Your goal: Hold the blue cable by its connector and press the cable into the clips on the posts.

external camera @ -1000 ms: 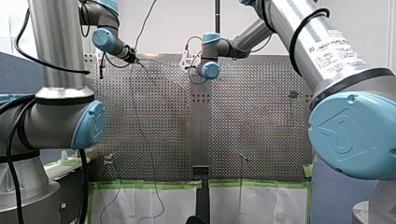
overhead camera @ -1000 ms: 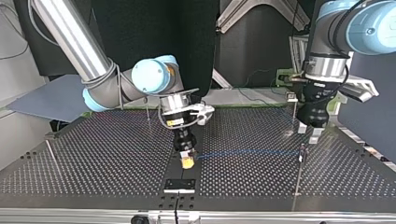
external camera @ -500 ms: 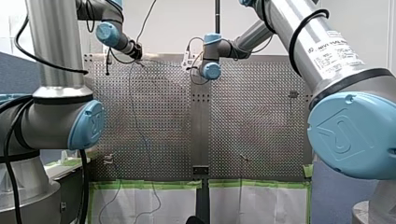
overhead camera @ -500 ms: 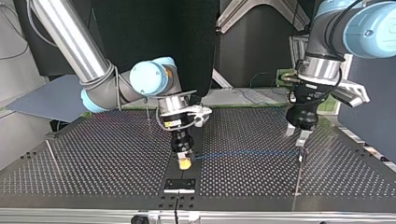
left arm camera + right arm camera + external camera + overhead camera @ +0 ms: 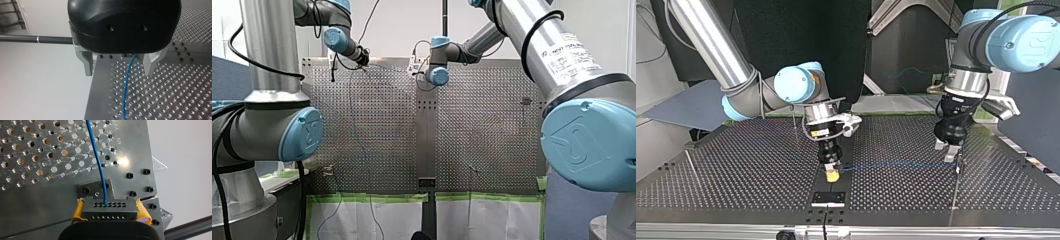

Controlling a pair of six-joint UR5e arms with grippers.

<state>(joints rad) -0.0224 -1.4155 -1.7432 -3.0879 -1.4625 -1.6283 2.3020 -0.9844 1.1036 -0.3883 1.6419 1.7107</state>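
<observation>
Right fingers [image 5: 78,212] clamp the connector [image 5: 110,209]; the cable [image 5: 896,163] runs sideways across mid-frame — left fingers [image 5: 87,63], spread open, straddle it by the post [image 5: 955,187].

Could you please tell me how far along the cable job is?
Done: my right gripper is shut on the connector. In hand: the blue cable runs toward a post, with my left gripper open astride it. Left: pressing it in there; no seating is visible.

My right gripper [image 5: 834,173] pinches one end of the blue cable [image 5: 896,164], which runs across the table [image 5: 736,170] to my left gripper [image 5: 945,150], fingers spread, right by a thin post [image 5: 955,190].
</observation>
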